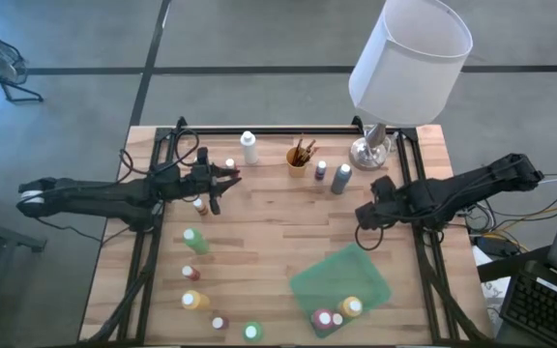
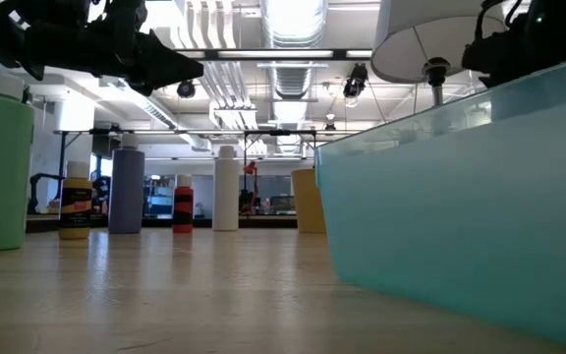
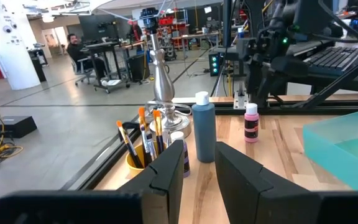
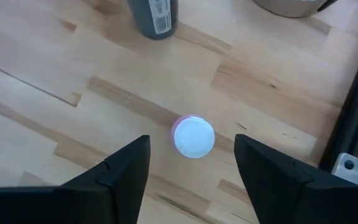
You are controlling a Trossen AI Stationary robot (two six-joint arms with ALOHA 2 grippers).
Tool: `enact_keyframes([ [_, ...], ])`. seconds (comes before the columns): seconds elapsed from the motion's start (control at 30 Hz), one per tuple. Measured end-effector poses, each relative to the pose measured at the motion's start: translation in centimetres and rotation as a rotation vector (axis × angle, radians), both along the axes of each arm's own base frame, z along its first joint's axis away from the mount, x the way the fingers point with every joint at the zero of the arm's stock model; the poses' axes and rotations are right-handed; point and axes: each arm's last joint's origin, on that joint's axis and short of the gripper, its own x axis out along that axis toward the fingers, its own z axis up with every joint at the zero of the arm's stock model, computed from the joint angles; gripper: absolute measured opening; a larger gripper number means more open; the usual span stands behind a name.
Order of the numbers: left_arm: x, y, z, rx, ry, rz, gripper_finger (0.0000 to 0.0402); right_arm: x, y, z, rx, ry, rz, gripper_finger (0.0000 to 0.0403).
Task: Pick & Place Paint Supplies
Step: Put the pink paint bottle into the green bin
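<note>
**Right gripper poised over a small white-capped bottle; left gripper empty near the back row**

Right gripper: fingers spread, nothing between them. A small pink bottle with a white cap stands upright on the table directly below, centred in the gap and not touched by either finger. Just beyond it stands a grey bottle, and past that the lamp base.

Left gripper: fingers stand a narrow gap apart and hold nothing. Ahead of it, nearest first: a yellow cup of brushes, a small purple bottle, a tall blue bottle, then a small pink bottle.

From overhead, nearest the front edge: the teal bin holds what look like three bottles in one corner, though the count is uncertain at this distance. To its left, a loose line of bottles runs front to back, among them a green one, a yellow one and a tall green one. A white bottle stands in the back row.
</note>
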Motion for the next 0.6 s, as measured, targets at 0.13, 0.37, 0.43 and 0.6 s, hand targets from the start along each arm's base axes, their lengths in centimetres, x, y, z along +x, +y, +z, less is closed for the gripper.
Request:
enact_keyframes([
  [0.13,0.0,0.0,0.0,0.0,0.0,0.0,0.0097,-0.1,0.0,-0.9,-0.001,0.006,-0.003,0.0219],
  [0.37,0.0,0.0,0.0,0.0,0.0,0.001,0.0097,-0.3,-0.1,-2.2,-0.004,0.014,-0.004,0.0229],
  [0.43,0.0,0.0,0.0,0.0,0.0,0.001,0.0097,-0.3,-0.1,-2.3,-0.009,0.013,-0.005,0.0234],
  [0.6,0.0,0.0,0.0,0.0,0.0,0.002,0.0097,-0.1,-0.1,-2.2,-0.021,-0.012,-0.007,0.0246],
])
